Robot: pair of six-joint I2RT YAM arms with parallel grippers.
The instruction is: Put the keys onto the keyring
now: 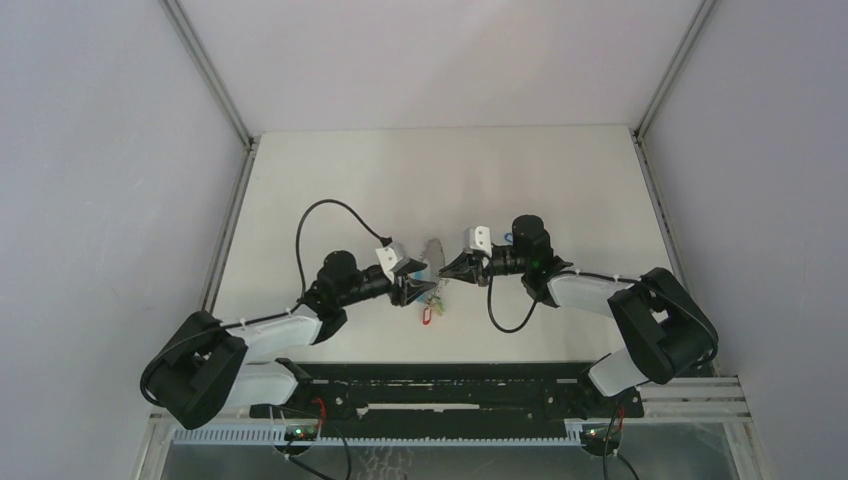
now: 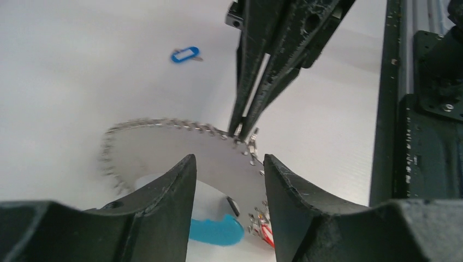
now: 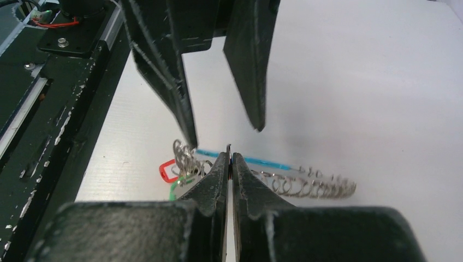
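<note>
The keyring (image 2: 164, 123) is a wide loop edged with many small silver rings, held up off the white table between both arms. Cyan (image 2: 215, 229), red (image 3: 166, 170) and green (image 3: 174, 191) plastic bits hang on it. My right gripper (image 3: 230, 157) is shut, pinching the loop's thin wire edge, and reaches down in the left wrist view (image 2: 244, 131). My left gripper (image 2: 229, 161) is open, its fingers (image 3: 185, 123) astride the loop and one tip against the ring cluster. A blue-headed key (image 2: 184, 54) lies loose on the table beyond the ring.
A black rail with bolts (image 2: 415, 136) runs along the table's near edge, well away from both grippers (image 3: 33, 109). Grey walls and metal corner posts (image 1: 215, 80) enclose the white table (image 1: 450, 170). Black cables (image 1: 310, 220) loop off both wrists.
</note>
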